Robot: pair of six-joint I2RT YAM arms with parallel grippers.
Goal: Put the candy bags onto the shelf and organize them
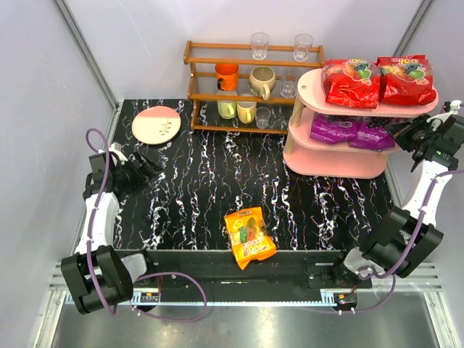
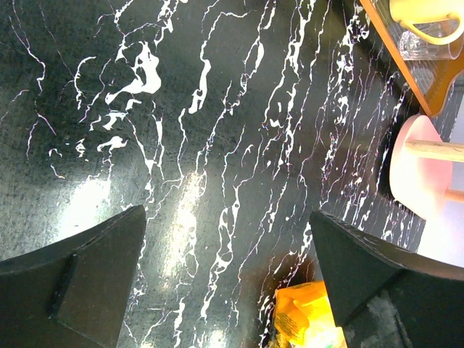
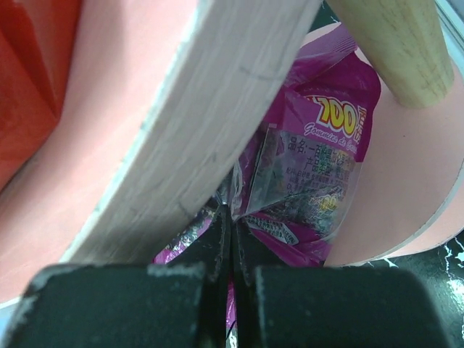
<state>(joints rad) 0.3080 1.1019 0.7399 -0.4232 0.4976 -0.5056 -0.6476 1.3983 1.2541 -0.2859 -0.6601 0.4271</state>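
Four of the five candy bags are already on the shelf (image 1: 330, 165), the pink three-tier stand at about 2 o'clock on the bench (image 1: 203, 188). Two red bags (image 1: 351, 82) (image 1: 406, 78) lie side by side on the top board, just touching. Two purple bags (image 1: 333, 129) (image 1: 373, 135) lie side by side on the middle board, partly under the top one. The bottom board carries no bag.

The orange bag (image 1: 249, 236) lies flat at 6 o'clock, at the bench's near edge and well apart from the shelf, with its printed face up.

The right jaws are in at the 3 o'clock side of the middle board. In the right wrist view they are pressed together, with their tips at the crimped edge of a purple bag (image 3: 319, 167), below the pale rim of the top board (image 3: 217, 109) and near a wooden post (image 3: 402, 51). I cannot tell whether any film is nipped between them.

The left jaws hang over bare marble at 9 o'clock, spread wide and holding nothing. In the left wrist view the dark fingers (image 2: 80, 283) frame the bench, and a corner of the orange bag (image 2: 304, 315) shows at 5 o'clock.

A brown rack (image 1: 210, 64) of cups and glasses stands at 12 o'clock, just left of the shelf. A pink-and-cream plate (image 1: 156, 124) sits at 10 o'clock.
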